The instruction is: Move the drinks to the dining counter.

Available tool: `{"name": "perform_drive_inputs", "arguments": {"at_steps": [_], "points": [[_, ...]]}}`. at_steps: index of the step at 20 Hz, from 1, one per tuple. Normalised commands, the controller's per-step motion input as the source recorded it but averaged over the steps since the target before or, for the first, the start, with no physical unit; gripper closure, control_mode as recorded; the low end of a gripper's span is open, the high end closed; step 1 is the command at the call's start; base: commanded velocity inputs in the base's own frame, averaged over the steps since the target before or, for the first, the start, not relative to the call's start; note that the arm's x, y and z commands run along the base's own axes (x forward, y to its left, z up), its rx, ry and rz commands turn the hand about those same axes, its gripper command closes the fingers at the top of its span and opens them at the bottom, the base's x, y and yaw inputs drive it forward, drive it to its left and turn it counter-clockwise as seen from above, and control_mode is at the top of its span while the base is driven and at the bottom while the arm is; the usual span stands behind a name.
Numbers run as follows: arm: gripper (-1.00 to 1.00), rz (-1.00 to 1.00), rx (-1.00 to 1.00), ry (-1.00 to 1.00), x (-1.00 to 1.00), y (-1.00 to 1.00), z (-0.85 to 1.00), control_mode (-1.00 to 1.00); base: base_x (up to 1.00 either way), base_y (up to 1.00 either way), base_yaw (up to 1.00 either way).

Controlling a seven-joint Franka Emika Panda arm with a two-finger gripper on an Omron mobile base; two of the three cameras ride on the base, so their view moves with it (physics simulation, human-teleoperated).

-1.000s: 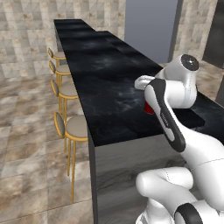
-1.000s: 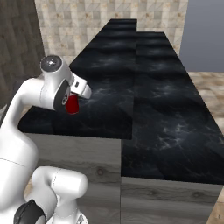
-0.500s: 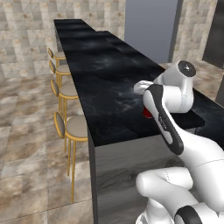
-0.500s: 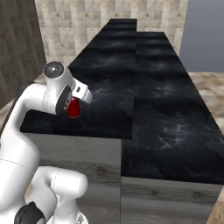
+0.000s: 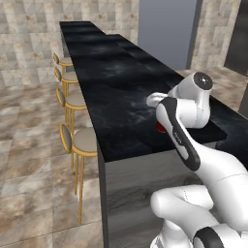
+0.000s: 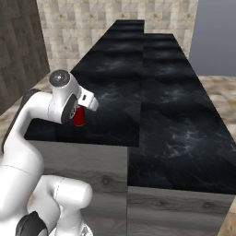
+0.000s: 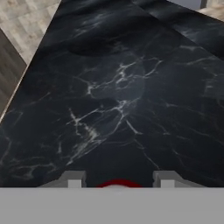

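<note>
In the left base view, a red can (image 5: pixel 161 127) is seen above the dining counter (image 5: pixel 111 92), near its close end, tucked under the gripper (image 5: pixel 164 125). In the right base view, the can (image 6: pixel 79 116) is seen hanging below the hand over the counter's near end. In the hand view, the can's top (image 7: pixel 118 183) is clasped between the two fingertips (image 7: pixel 73 179) over the veined black top.

The two grey finger tips of the gripper (image 7: pixel 117 179) are rising at the bottom edge, and a small red cylindrical can with a pale top (image 7: pixel 118 185) is sitting between them, just its upper rim peeking out. Ahead of the tips, the glossy black white-veined stone counter top (image 7: pixel 113 96) is stretching away; beyond its left edge, beige tiled floor (image 7: pixel 24 17) is showing
</note>
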Motion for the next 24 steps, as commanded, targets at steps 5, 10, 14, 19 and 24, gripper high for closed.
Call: {"name": "perform_drive_inputs", "arguments": {"at_steps": [5, 10, 14, 19, 24], "points": [[1.0, 0.0, 0.0, 0.0, 0.15, 0.0, -0.15, -1.0, 0.0, 0.0, 0.0], [1.0, 0.0, 0.0, 0.0, 0.13, 0.0, -0.18, -1.0, 0.0, 0.0, 0.0], [1.0, 0.0, 0.0, 0.0, 0.13, 0.0, -0.18, -1.0, 0.0, 0.0, 0.0], [1.0, 0.0, 0.0, 0.0, 0.15, 0.0, -0.15, -1.0, 0.0, 0.0, 0.0], [1.0, 0.0, 0.0, 0.0, 0.15, 0.0, -0.2, -1.0, 0.0, 0.0, 0.0]]}}
